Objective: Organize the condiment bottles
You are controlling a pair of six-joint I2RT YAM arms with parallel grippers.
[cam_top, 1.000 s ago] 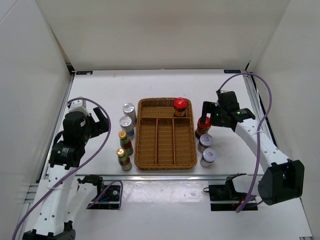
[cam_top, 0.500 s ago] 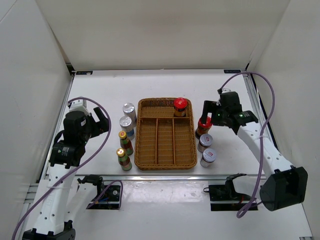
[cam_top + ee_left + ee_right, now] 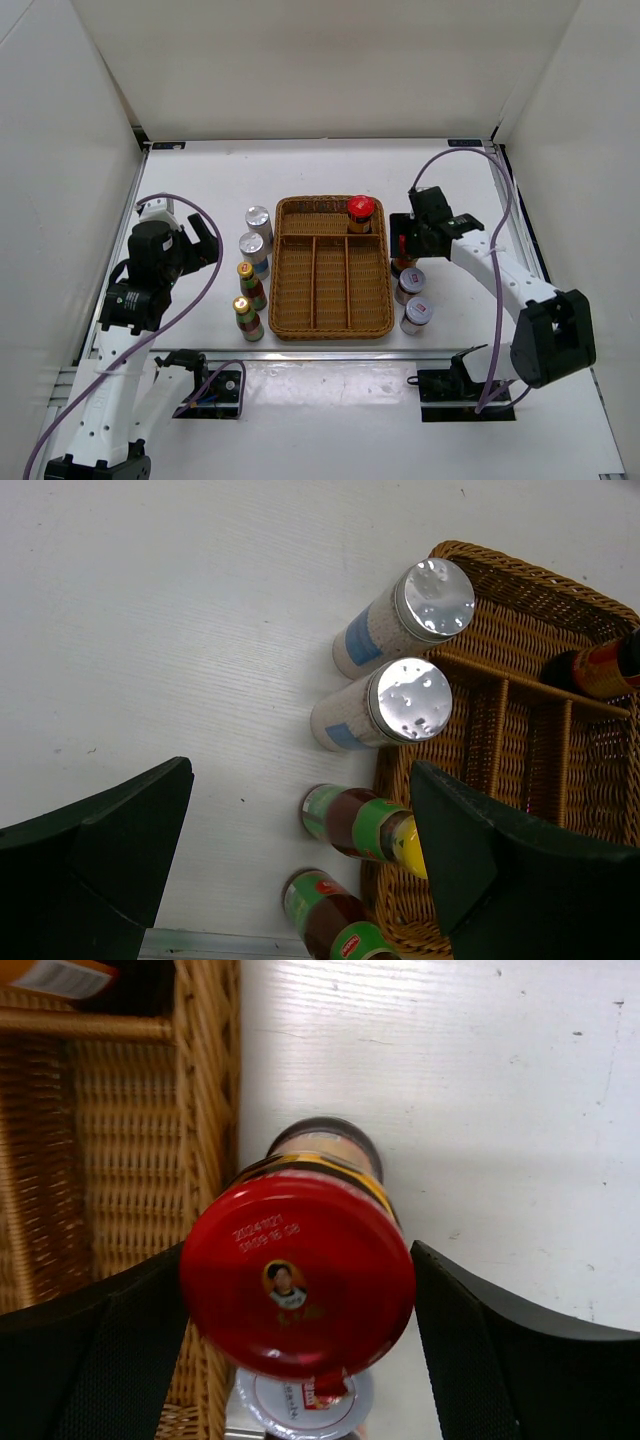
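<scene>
— While the right tool (image 3: 300, 1252) straddles the red-capped bottle (image 3: 298, 1285) with its fingers apart, how is the grasp completed?
— Centre the fingers on the cap, close evenly, then lift straight up. The wicker tray (image 3: 205, 1080) wall is just beside the bottle, and a silver-lidded jar (image 3: 300, 1405) stands near.
— Orientation?
— It stands upright on the counter (image 3: 480, 1080), long axis vertical, cap up. The left tool (image 3: 300, 775) is also apart, holding nothing.

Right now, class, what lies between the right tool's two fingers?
A red-capped bottle, standing just outside the wicker tray; the right wrist view shows it.
</scene>
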